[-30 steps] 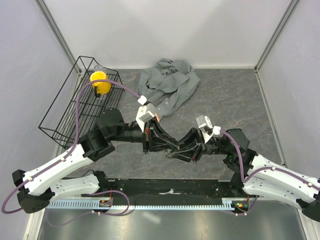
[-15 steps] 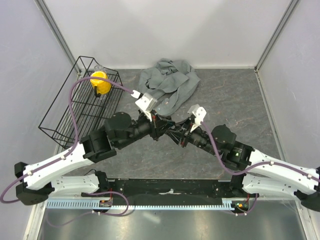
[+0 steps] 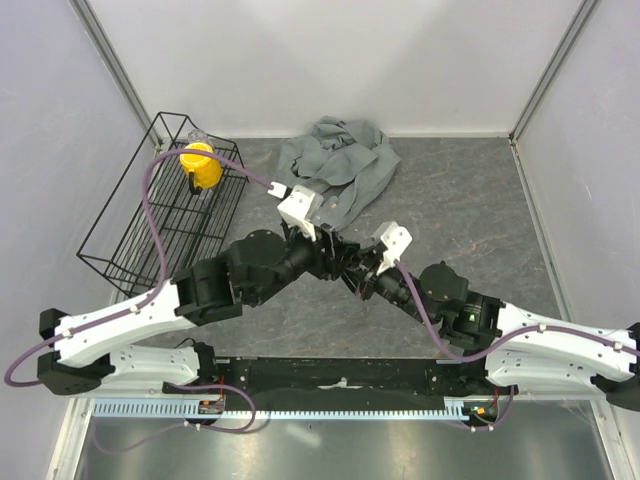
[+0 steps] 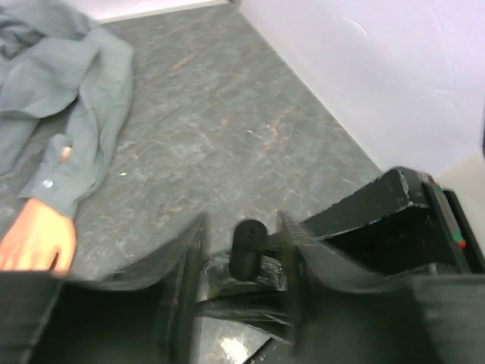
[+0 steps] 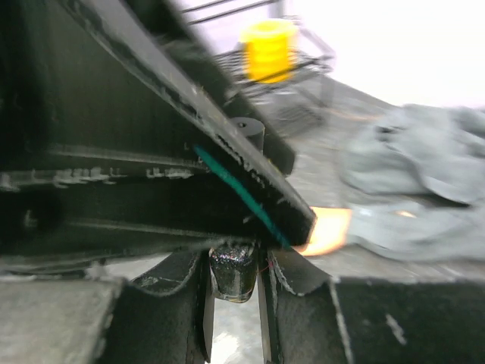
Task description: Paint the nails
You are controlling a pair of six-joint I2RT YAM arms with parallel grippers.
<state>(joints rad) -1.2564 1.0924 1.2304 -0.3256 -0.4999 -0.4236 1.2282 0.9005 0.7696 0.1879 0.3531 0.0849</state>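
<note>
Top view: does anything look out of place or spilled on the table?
Only the shirt stands out: crumpled in a heap at the back, with the hand poking from one cuff. No spill shows.

— Any sign of the nails?
— Too small to tell. In the left wrist view the mannequin hand (image 4: 36, 236) runs off the left edge.
— From above?
— Hidden under the meeting wrists.
— Right wrist?
— Small dark bottle sharp; smeared: hand, yellow object (image 5: 267, 49) in the basket (image 5: 311, 64).
</note>
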